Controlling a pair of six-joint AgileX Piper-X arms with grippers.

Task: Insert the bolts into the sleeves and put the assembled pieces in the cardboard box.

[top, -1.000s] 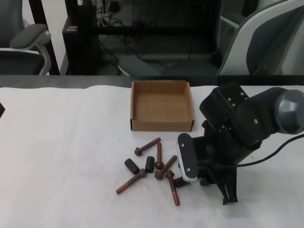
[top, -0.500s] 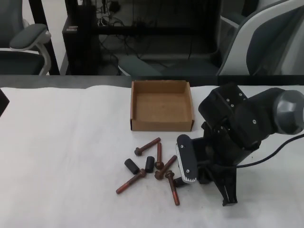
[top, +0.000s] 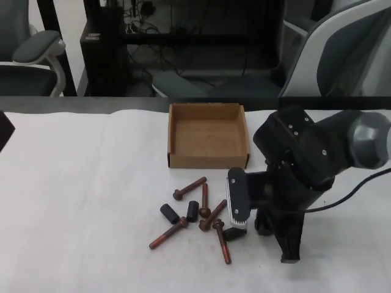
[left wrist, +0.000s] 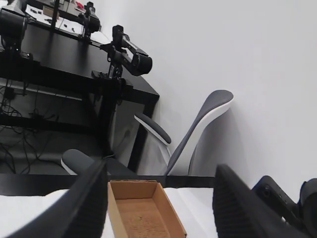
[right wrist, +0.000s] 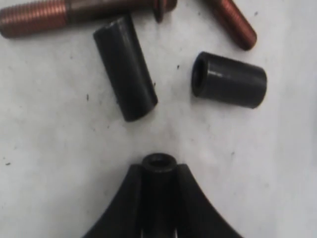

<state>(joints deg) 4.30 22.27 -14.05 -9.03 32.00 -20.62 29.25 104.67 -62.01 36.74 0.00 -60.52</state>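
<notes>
My right gripper (right wrist: 158,171) is shut on a black sleeve (right wrist: 158,162), held end-on just above the white cloth. Two more sleeves (right wrist: 125,67) (right wrist: 229,80) lie loose ahead of it, with copper bolts (right wrist: 74,12) (right wrist: 230,22) beyond. In the high view the right gripper (top: 266,224) is low at the right side of the pile of several bolts (top: 189,188) and sleeves (top: 169,213). The open cardboard box (top: 208,160) stands behind the pile with nothing in it. My left gripper (left wrist: 161,208) is open, raised and facing the box (left wrist: 115,210).
The right arm's dark bulk (top: 305,165) stands right of the box and the pile. White cloth (top: 79,201) covers the bench, bare to the left. A dark part of an arm (top: 3,129) shows at the far left edge. Chairs and a desk stand behind the bench.
The right arm has shifted slightly left and back and its gripper has closed on the sleeve. The dark part at the far left edge has come further into view.
</notes>
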